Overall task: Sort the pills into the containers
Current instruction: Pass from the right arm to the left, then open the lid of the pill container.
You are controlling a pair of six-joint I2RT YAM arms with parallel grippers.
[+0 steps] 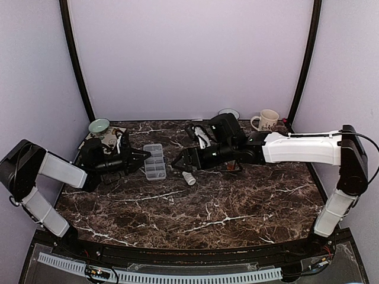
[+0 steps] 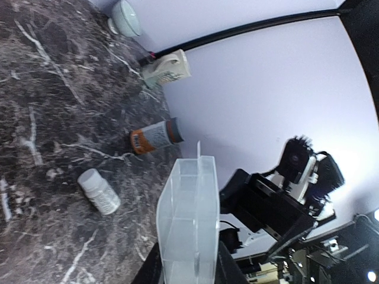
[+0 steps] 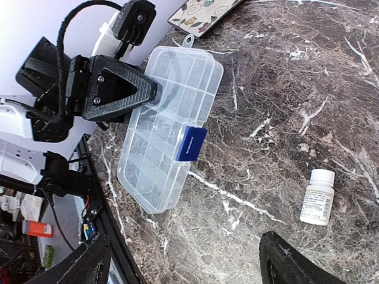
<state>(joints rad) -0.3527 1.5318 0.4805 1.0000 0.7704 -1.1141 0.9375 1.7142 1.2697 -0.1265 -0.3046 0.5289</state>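
Observation:
The containers box [image 1: 155, 161], a clear compartmented organizer with its lid down and a blue latch [image 3: 191, 143], is held up above the marble table. My left gripper [image 1: 144, 157] is shut on the box's left side; in the left wrist view the clear box [image 2: 189, 219] fills the gap between its fingers [image 2: 228, 269]. My right gripper [image 1: 177, 161] hovers just right of the box, open and holding nothing, its fingertips [image 3: 293, 260] wide apart over bare marble. A white pill bottle [image 1: 189, 178] lies on its side near it. No loose pills show.
An orange bottle [image 2: 155, 136] lies further back by the right arm. A mug [image 1: 267, 120] and a bowl [image 1: 228, 112] stand at the back right. Another bowl [image 1: 99, 125] and a patterned flat item [image 1: 109, 137] are at the back left.

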